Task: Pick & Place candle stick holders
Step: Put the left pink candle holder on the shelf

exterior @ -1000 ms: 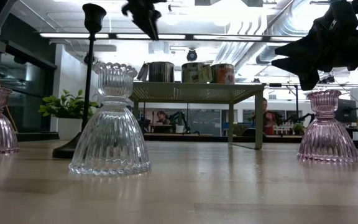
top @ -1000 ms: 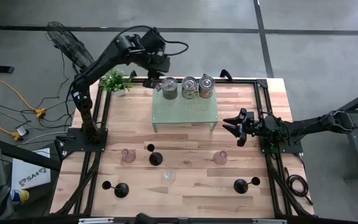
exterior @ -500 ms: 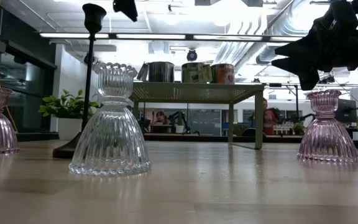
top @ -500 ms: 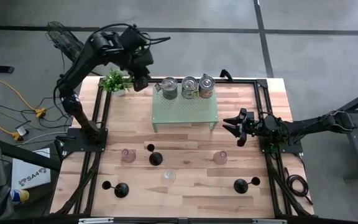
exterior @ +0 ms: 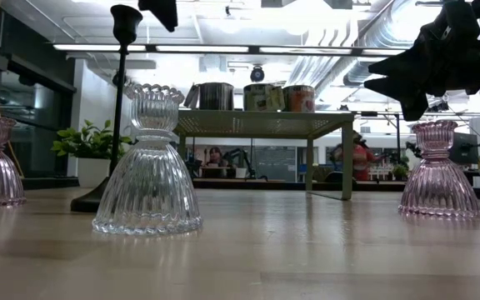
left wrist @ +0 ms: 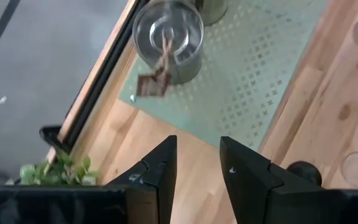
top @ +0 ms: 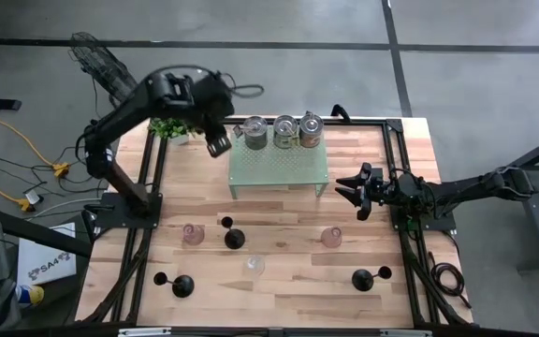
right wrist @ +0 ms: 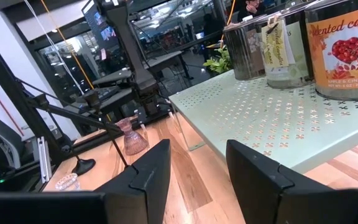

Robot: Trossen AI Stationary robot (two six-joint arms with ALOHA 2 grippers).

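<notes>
A: Where do we find the candle stick holders? In the high view we count three black ones in the lower half of the frame: the first holder [top: 234, 238] sits left of centre, the second holder [top: 183, 285] lies toward the lower left, and the third holder [top: 362, 277] toward the lower right.

B: All three stand on the wooden table [top: 288, 295], well apart from each other. Between them we see a pink glass holder [top: 192, 233] just left of the first, another pink glass one [top: 331, 237] right of centre, and a clear glass holder [top: 255, 265] low in the middle.

A: And the left gripper [top: 218, 142]?

B: It hangs in the upper left of the high view, beside the left edge of the pale green shelf [top: 280, 168]. In its wrist view the fingers [left wrist: 160, 171] stand apart with bare table between them, gripping nothing.

A: The right gripper [top: 352, 189] hovers at the right of the frame, just off the shelf's lower right corner. Its jaws are spread and empty too.

B: Three candle jars [top: 284, 130] line the shelf's top edge, with a small plant [top: 172, 122] to their left
</notes>
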